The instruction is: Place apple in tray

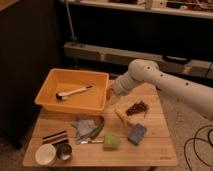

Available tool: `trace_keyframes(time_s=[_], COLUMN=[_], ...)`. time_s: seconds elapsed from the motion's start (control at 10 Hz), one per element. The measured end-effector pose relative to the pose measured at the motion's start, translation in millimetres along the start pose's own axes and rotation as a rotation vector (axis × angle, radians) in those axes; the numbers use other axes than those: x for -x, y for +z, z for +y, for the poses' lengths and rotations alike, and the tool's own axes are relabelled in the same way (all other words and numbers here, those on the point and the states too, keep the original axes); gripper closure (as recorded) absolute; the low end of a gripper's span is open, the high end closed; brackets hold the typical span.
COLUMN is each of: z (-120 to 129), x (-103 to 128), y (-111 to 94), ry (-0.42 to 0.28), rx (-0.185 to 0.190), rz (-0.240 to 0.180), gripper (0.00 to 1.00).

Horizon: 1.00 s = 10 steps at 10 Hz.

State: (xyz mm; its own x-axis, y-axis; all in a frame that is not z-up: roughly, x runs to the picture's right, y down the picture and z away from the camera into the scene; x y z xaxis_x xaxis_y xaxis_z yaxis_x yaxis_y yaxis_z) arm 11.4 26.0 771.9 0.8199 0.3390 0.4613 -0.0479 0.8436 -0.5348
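Note:
The orange-yellow tray [54,102] stands on the back left of the wooden table. A white-handled brush [74,91] lies inside it. My white arm reaches in from the right, and my gripper [111,95] is at the tray's right wall, just above its rim. The gripper's fingers are shut, with no apple between them, held off the table beside the tray wall. The arm's wrist hides most of the gripper.
Dark grapes [136,108], a pale banana [122,117], a blue sponge [136,134] and a green sponge [111,140] lie on the table's right half. A cloth [84,126], white bowl [45,154] and metal cup [64,151] are front left. Dark shelving stands behind.

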Motion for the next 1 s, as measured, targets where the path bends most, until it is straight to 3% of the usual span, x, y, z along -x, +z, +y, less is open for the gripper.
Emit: trace_keyframes(time_s=[0.3, 0.5, 0.6, 0.8, 1.0], z=[-40, -53, -58, -57, -52], x=[30, 39, 37, 35, 37], y=[71, 105, 132, 150, 152], ry=[-0.006, -0.015, -0.017, -0.021, -0.04], rx=[0.061, 0.09, 0.118, 0.141, 0.161], rz=[-0.162, -0.226, -0.266, -0.283, -0.272], gripper=[1.0, 1.0, 0.94, 0.78, 0.57])
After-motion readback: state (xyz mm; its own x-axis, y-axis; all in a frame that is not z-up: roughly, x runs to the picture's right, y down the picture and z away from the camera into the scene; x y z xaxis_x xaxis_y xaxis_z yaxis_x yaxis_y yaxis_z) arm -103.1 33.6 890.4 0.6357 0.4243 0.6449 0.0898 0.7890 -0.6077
